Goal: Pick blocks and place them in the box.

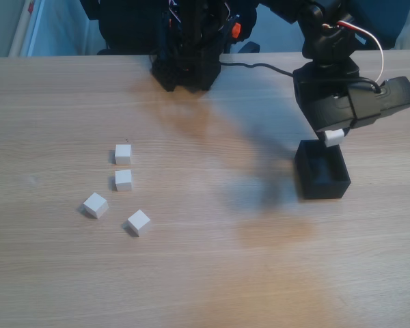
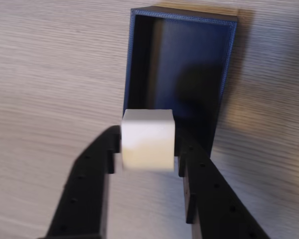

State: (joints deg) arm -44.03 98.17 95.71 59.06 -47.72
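My gripper (image 1: pixel 333 139) hangs just over the far rim of the black box (image 1: pixel 322 188) at the right of the fixed view, shut on one white block (image 1: pixel 335 136). In the wrist view that block (image 2: pixel 147 130) sits between the two black fingers (image 2: pixel 92 184), gripper (image 2: pixel 147 149), right at the near end of the open box (image 2: pixel 194 59), whose inside holds nothing that I can see. Several more white blocks lie loose on the table's left side, among them a far one (image 1: pixel 123 154), a second (image 1: pixel 124 180) and a nearest one (image 1: pixel 139 222).
The arm's black base (image 1: pixel 188 65) stands at the back centre of the pale wood table (image 1: pixel 212 273), with a cable (image 1: pixel 260 66) running right from it. The table's far edge runs behind the base. A white wire (image 1: pixel 376 41) loops over the wrist.
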